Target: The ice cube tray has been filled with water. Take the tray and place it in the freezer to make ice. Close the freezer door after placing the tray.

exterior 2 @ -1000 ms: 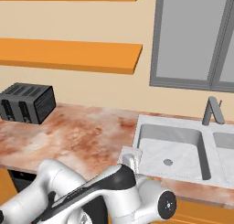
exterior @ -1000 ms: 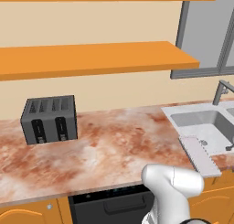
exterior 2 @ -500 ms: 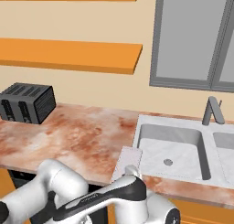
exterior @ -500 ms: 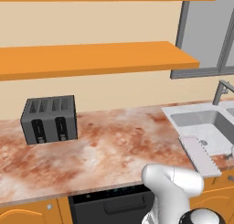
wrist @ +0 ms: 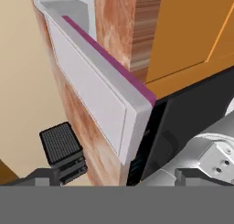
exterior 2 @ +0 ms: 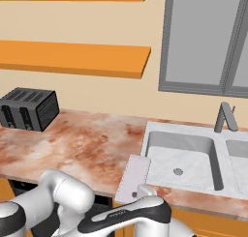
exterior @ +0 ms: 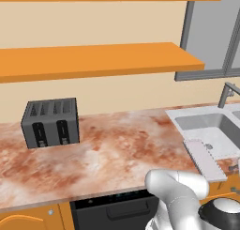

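Note:
The ice cube tray (exterior: 204, 159) lies flat on the marble counter, right beside the sink's left rim, with its near end at the counter's front edge (exterior 2: 136, 173). In the hand view, which is rolled sideways, the tray (wrist: 87, 88) shows a pale top and a magenta strip underneath. Its near corner points between my fingertips. My gripper (wrist: 114, 176) is open, low in front of the counter edge, and holds nothing. I cannot tell whether it touches the tray. The freezer and its door are out of view.
A dark grey toaster (exterior: 50, 122) stands at the counter's back left. The sink (exterior 2: 180, 154) with its faucet (exterior 2: 224, 117) lies right of the tray. Below the counter are a black appliance front (exterior: 112, 210) and orange cabinet doors (wrist: 192, 35). Orange shelves (exterior: 93, 60) hang above.
My hand has dropped lower in front of the counter edge, and the forearm has sunk in the right base view. The tray has not moved.

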### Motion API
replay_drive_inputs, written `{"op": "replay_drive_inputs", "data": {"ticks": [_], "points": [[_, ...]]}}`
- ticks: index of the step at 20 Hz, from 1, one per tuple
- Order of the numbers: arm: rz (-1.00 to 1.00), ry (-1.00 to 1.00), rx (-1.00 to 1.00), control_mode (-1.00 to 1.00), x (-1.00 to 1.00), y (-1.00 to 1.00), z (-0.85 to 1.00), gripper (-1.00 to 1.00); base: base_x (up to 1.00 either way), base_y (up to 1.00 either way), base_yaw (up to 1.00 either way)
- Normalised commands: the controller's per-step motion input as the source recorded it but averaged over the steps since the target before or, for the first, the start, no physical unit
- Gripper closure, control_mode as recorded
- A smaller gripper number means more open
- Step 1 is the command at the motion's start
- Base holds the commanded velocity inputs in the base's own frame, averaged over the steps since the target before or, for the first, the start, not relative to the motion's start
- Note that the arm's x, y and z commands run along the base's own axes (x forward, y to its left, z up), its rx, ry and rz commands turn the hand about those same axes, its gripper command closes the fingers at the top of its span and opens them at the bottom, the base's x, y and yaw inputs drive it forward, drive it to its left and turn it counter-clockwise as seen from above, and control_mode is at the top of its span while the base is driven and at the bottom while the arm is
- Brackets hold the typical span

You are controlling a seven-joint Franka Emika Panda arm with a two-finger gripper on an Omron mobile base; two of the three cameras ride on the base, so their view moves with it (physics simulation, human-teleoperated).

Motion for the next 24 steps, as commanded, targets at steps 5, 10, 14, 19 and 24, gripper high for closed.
{"op": "replay_drive_inputs", "data": {"ticks": [5,10,14,19,24], "points": [[0.02,-0.10,0.05,-1.00,0.01,0.00,-0.18,-1.00,0.00,0.00,0.00],[0.00,-0.22,0.00,-1.00,0.01,0.00,0.00,-1.00,0.00,0.00,0.00],[0.00,-0.21,0.00,-1.00,0.00,0.00,0.00,-1.00,0.00,0.00,0.00],[0.00,-0.04,0.00,-1.00,0.14,0.00,-0.06,-1.00,0.00,0.00,0.00],[-0.02,0.00,0.00,-1.00,0.30,0.00,-0.10,-1.00,0.00,0.00,0.00]]}}
